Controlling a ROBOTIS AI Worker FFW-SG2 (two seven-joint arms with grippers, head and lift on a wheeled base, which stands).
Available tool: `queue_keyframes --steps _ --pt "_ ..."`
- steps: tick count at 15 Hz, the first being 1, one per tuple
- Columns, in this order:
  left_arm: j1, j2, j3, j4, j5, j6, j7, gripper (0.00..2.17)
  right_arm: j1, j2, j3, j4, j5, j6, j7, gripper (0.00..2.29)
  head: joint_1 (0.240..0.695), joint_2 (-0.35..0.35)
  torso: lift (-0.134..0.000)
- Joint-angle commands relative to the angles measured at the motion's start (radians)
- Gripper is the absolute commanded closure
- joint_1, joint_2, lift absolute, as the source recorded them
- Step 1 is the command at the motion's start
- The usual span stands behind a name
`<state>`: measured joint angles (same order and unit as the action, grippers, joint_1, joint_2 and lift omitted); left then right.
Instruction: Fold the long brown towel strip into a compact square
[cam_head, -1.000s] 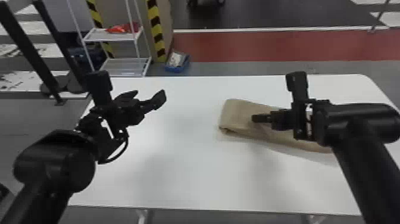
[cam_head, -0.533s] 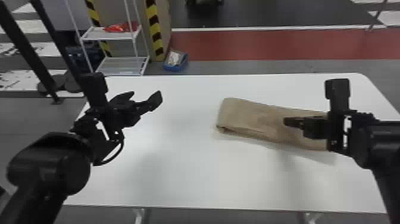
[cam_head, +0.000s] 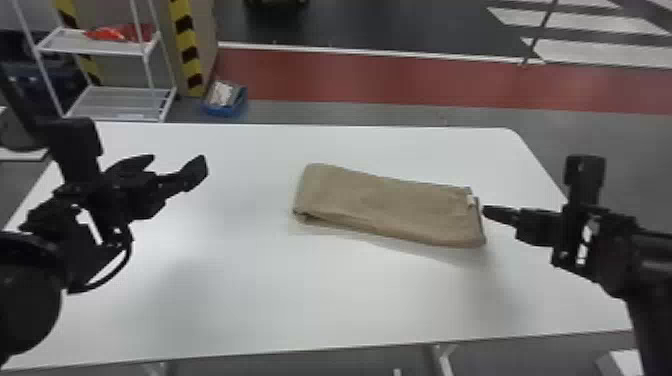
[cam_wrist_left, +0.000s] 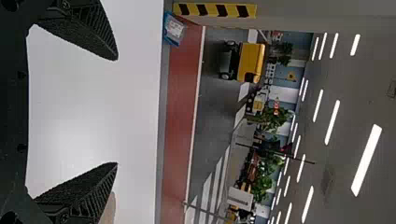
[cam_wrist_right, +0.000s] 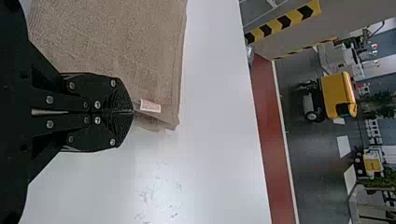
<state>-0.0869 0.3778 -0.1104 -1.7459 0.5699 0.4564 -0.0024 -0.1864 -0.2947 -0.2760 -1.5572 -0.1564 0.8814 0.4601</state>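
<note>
My right gripper (cam_head: 486, 210) has drawn back from over the brown towel strip (cam_head: 390, 205) to just off its right end, and the head has turned, sliding the whole scene leftward.

In the head view, the towel lies flat on the white table (cam_head: 225, 300), right of the middle, with stacked layers showing along its near edge. I judge that the lengthwise folding is done and I'm between folds; what's left is shortening the strip into a square. Next I'd open the right gripper, pinch every layer at that end, and carry it over toward the other. The right arm comes in from the right side with its gripper pointing inward across the table; my left gripper (cam_head: 178, 160) is parked above the table's left part, angled toward the centre.

In the left wrist view, its fingers stand wide apart with nothing between them, and a sliver of towel lies past one.

In the right wrist view, the fingers are pressed together, empty, beside the towel's corner and its small white label (cam_wrist_right: 150, 106).
</note>
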Motion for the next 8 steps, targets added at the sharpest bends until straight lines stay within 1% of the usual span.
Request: queue_keyframes --steps 1,4,8 --pt "-0.007 -0.008 -0.006 0.000 -0.005 0.000 0.001 0.08 -0.010 0.000 -0.011 0.012 0.006 -0.005 0.008 2.11 0.695 -0.143 -0.120" --pt "-0.007 -0.004 -0.008 -0.003 -0.005 0.000 -0.001 0.08 -0.039 0.003 0.018 0.052 0.014 -0.008 0.008 2.11 0.695 -0.153 -0.120" --pt "-0.001 0.010 0.006 -0.004 0.001 0.000 -0.007 0.08 -0.076 0.009 0.054 0.147 0.021 -0.044 0.008 2.11 0.695 -0.137 -0.120"
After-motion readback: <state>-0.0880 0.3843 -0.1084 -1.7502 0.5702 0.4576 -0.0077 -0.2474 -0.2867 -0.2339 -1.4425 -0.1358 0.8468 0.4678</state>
